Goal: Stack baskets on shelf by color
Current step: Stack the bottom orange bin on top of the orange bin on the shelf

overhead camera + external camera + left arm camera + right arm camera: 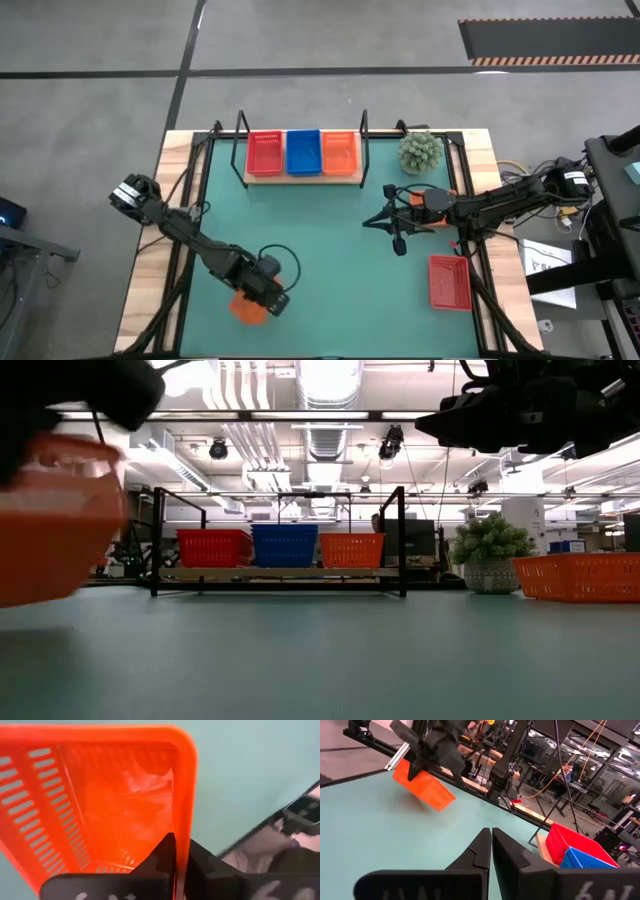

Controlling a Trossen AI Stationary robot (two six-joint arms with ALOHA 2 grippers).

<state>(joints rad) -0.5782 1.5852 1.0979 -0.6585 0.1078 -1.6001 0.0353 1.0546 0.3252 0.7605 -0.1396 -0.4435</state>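
The left claw [268,292] hangs over the near-left part of the green surface [330,250], its fingers pinched shut on the rim wall of an orange basket [247,307]; the left wrist view shows one finger inside the wall and one outside, with the thin plastic edge between them; in the right wrist view the same basket [424,786] hangs tilted, clear of the surface.

The basket looks light and fairly stiff — thin moulded plastic with slotted walls; held by one wall it droops to one side, so it may swing or twist in the grip; the smooth plastic is likely to be slippery, and a pinch at the middle of a long wall, low enough to catch the thicker rim, seems the surest hold; squeezing hard could flex the wall but is unlikely to break it.

On the shelf [303,178] at the far side stand a red basket [264,153], a blue basket [303,152] and another orange one [340,153], side by side and touching; judging by colour, the held basket belongs on the orange one at the shelf's right end; nesting should be easy if it goes in level.

The right claw [398,222] hovers mid-surface to the right, fingers closed on nothing; a second red basket [449,281] lies near the right edge — untouched; a small potted plant [420,151] stands just beside the shelf.
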